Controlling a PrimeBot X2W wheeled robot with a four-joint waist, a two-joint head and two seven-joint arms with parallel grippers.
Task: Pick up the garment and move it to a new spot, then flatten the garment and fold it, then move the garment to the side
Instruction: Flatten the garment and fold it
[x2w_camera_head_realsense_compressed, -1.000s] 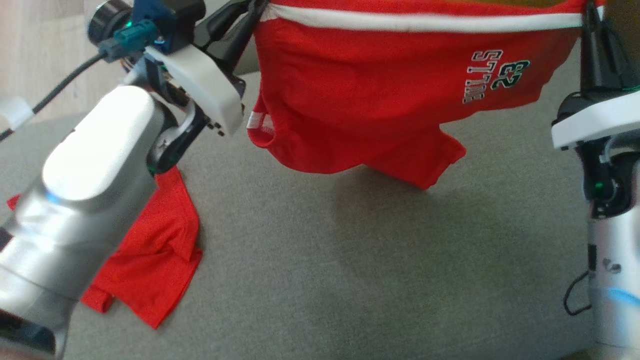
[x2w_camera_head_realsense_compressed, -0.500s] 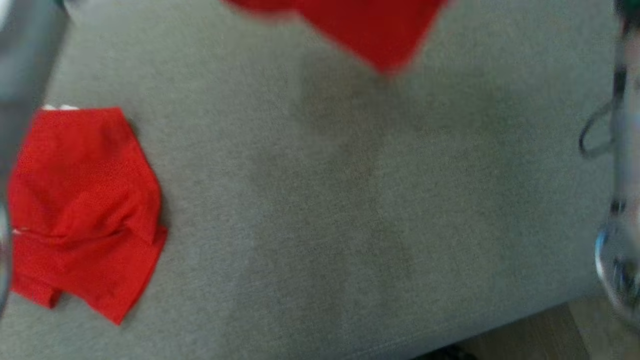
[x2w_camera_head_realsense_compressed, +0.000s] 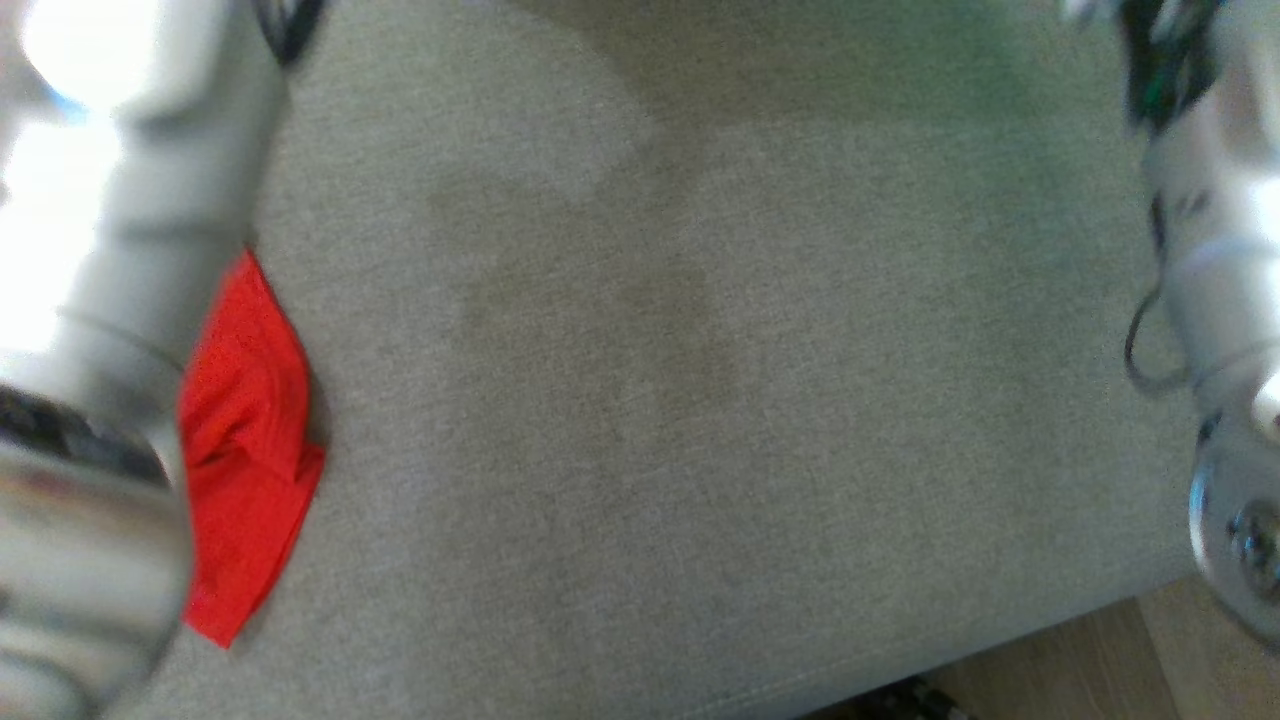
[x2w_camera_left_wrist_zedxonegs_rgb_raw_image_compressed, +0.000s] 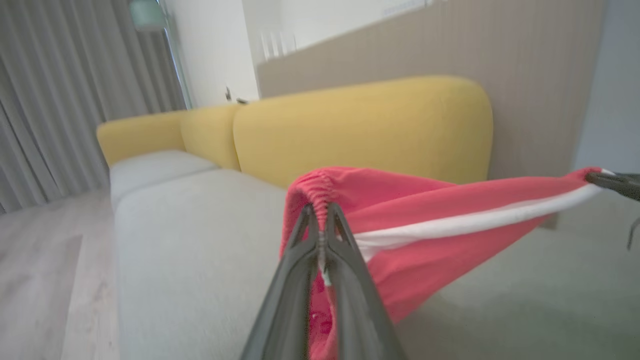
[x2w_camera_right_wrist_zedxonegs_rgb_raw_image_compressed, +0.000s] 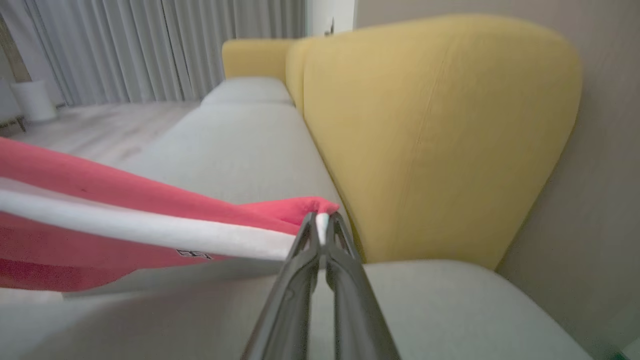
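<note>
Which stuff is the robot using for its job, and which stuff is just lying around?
For the job: red striped garment, pinched by the left tool and the right tool.
Just lying about: the other red cloth on the grey seat, the yellow backrest, the curtains.

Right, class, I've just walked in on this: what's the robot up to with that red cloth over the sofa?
The robot holds a red garment with a white stripe above the grey sofa seat, stretched between both arms. The left gripper has its jaws shut on one bunched end, the right gripper on the other. A second red garment lies on the seat to the robot's left. Flattening and folding are not yet done.
</note>
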